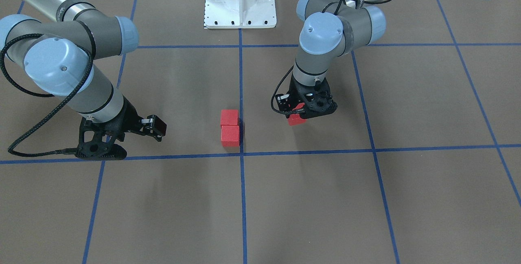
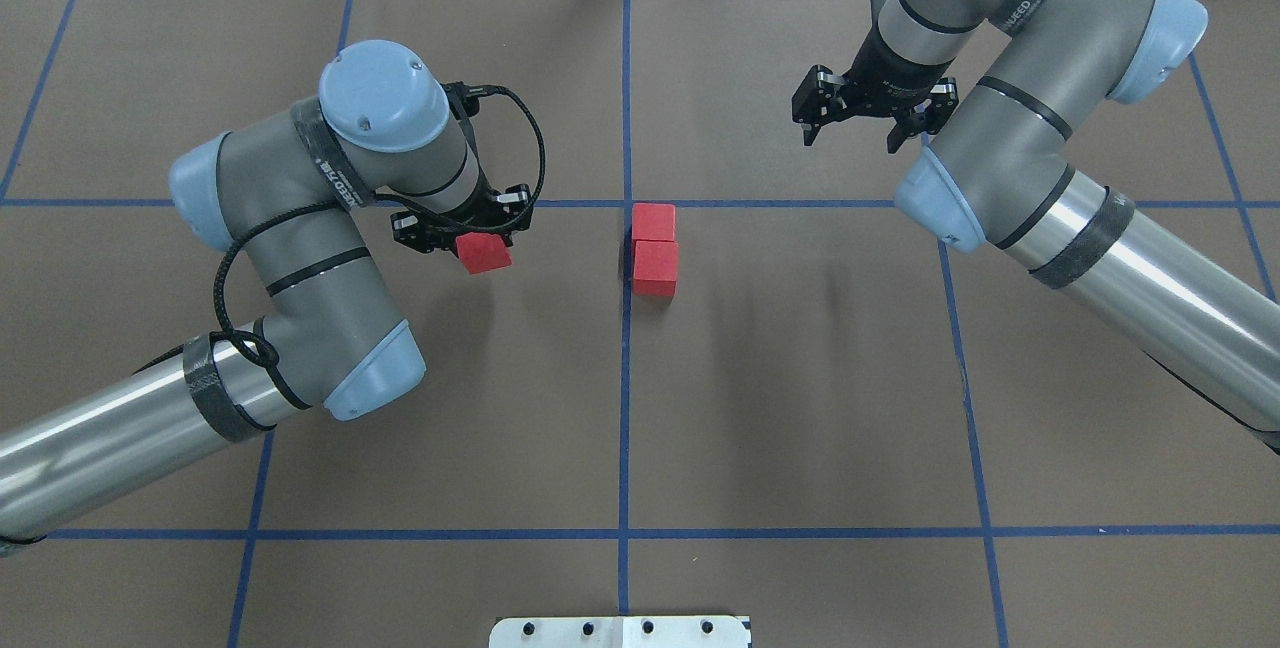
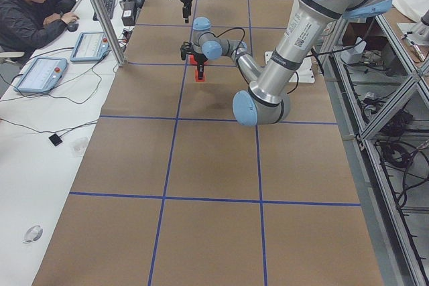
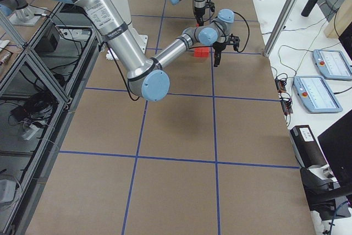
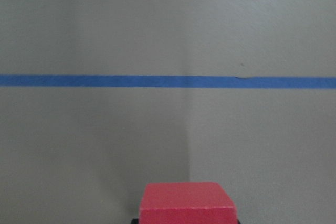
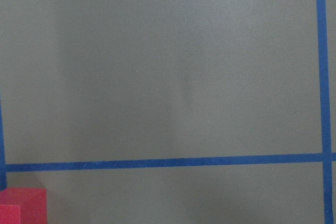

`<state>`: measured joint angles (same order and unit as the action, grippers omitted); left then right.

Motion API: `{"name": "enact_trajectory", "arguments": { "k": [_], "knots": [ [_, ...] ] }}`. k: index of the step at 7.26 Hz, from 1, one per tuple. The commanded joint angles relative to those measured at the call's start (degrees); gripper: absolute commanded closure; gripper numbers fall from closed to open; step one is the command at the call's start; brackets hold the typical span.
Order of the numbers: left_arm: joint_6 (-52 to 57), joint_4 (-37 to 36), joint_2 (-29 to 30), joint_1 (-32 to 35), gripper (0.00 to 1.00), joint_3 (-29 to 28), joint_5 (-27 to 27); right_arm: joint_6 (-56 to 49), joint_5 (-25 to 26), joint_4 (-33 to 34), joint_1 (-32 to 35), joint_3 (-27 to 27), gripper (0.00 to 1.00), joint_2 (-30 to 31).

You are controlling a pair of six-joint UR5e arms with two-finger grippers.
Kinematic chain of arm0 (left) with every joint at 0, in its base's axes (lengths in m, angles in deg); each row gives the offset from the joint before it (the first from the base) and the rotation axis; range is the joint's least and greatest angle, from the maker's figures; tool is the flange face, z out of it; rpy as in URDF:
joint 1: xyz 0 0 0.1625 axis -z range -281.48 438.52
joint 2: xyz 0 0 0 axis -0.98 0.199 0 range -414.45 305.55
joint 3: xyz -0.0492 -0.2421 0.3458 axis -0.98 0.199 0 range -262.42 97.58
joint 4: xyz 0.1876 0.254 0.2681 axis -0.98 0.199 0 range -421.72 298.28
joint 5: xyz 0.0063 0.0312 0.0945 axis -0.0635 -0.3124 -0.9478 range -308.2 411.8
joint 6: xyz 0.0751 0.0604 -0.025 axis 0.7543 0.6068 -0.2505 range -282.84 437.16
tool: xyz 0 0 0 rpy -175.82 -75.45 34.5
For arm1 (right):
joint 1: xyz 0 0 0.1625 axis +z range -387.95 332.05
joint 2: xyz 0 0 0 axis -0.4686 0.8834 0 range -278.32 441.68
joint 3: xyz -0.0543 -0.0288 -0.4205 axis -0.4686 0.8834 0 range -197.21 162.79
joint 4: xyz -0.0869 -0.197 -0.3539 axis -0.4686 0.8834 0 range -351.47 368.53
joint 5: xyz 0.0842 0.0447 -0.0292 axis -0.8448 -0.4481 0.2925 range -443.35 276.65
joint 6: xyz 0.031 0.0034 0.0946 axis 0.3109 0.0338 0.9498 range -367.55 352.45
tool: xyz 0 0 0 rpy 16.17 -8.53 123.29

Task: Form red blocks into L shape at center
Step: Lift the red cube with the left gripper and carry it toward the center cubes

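Note:
Two red blocks (image 2: 653, 222) (image 2: 655, 267) lie touching in a short row just right of the center crossing (image 2: 627, 203) of the blue tape lines. In the front view they show as blocks (image 1: 229, 117) (image 1: 230, 135) just above the crossing (image 1: 241, 154). My left gripper (image 2: 470, 238) is shut on the third red block (image 2: 483, 252), about three block widths to the left of the pair. The same block (image 1: 296, 118) sits slightly tilted in the gripper (image 1: 303, 111), and its top (image 5: 187, 202) fills the bottom of the left wrist view. My right gripper (image 2: 860, 118) hangs open and empty, far right of the pair.
The white robot base plate (image 1: 240, 1) stands at the table's robot side. A person sits at a side desk (image 3: 40, 11) with tablets beyond the table's far edge. Brown paper with blue grid lines (image 2: 800, 532) covers the table.

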<state>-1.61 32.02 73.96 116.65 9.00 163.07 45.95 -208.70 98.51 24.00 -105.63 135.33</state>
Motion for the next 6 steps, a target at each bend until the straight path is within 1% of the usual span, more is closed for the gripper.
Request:
{"name": "enact_trajectory", "arguments": {
  "k": [1,2,3,5,6],
  "knots": [
    [-5.41,-1.26,2.26,1.77,1.0,-0.88,0.35,-0.07,0.11,-0.25,0.0,0.01,0.01,0.66],
    [-13.17,-1.27,3.93,1.95,1.0,-3.67,0.35,-0.07,0.11,-0.25,0.0,0.01,0.01,0.67],
    [-24.82,-1.27,7.43,2.82,1.0,-7.53,0.26,-0.07,0.2,-0.25,0.0,0.01,0.01,0.67],
    [-39.71,-0.3,9.83,2.91,1.0,-8.62,0.44,-0.07,0.2,-0.33,0.0,0.09,0.02,0.84],
    [-46.92,0.13,10.36,2.92,1.0,-9.84,2.18,-0.07,0.2,-0.42,0.0,0.09,0.01,1.1]
  ]
}}
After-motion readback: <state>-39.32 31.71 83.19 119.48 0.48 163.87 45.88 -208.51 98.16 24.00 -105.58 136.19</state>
